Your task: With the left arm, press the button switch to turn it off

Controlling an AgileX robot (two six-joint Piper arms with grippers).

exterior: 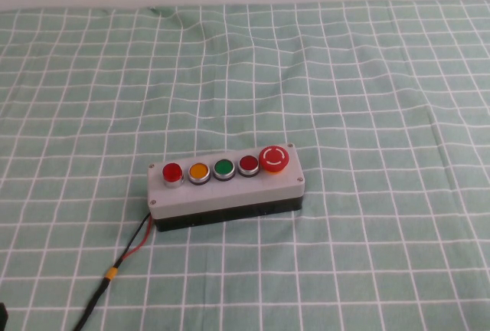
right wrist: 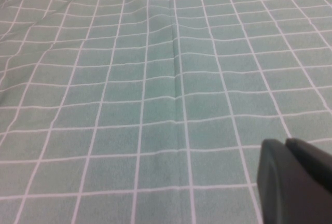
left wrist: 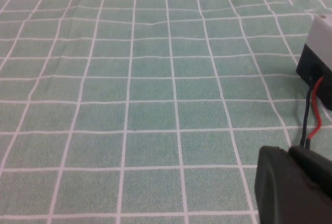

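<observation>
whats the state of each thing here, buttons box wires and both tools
button switch: bright red, not pressed, nothing touching it
orange button: untouched
green button: untouched
dark red button: untouched
mushroom button: untouched
grey box: flat on the checked cloth
wires: plugged into the box
left tool: low over the cloth, short of the box
right tool: over bare cloth

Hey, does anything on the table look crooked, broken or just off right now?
Nothing looks damaged. The grey button box sits slightly askew to the checked cloth, which has mild wrinkles. The left gripper hangs low near the box's wires; the right gripper sits over bare cloth.
</observation>
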